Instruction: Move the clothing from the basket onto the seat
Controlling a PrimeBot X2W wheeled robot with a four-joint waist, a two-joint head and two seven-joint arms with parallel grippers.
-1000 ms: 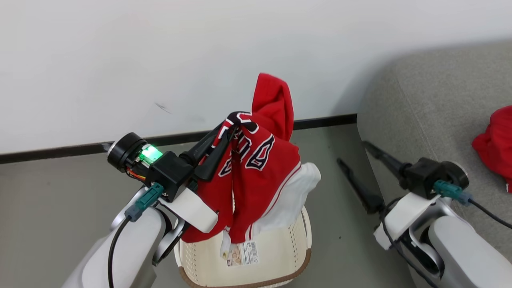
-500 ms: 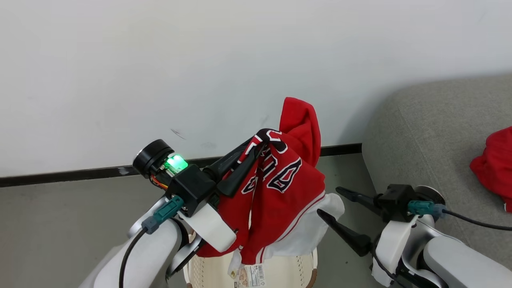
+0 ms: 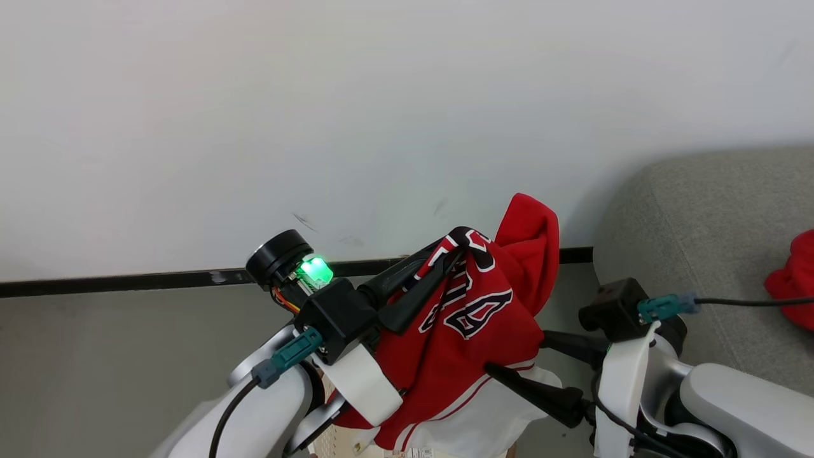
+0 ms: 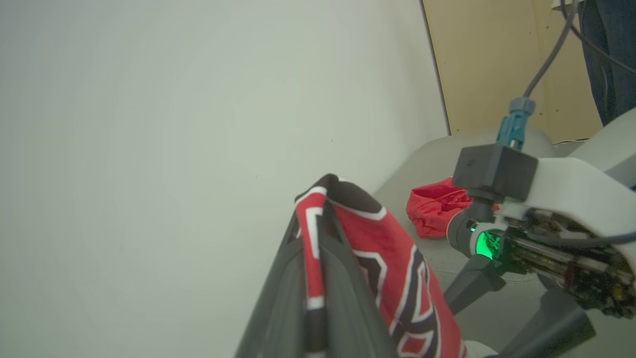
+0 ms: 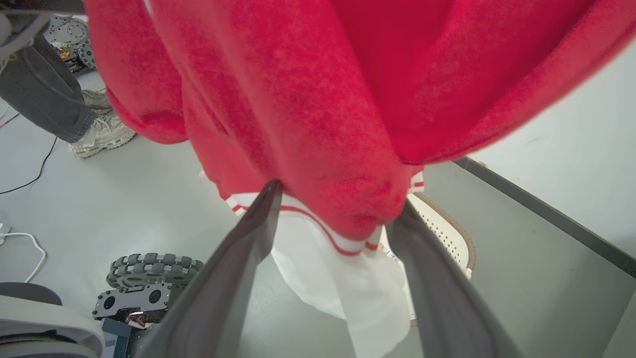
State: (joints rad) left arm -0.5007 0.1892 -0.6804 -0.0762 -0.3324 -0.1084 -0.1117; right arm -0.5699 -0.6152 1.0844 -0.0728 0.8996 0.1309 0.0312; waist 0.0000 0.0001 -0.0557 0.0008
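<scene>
Up over the basket [image 5: 444, 232], the left hand [image 3: 446, 264] is clamped on the trimmed edge of the red jersey [image 3: 483, 321], while the right hand [image 5: 339, 196] stands apart around its lower hem. On a quick swing to the sofa [image 3: 699, 242], where another red garment [image 3: 792, 280] lies, that small pinch may slip, or the hem may snag the right fingers [image 5: 233, 268].

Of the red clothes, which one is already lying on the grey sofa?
The plain crumpled red bundle at far right, resting on the sofa. The other, the jersey with black-and-white lettering, hangs in the air from the left gripper.
</scene>
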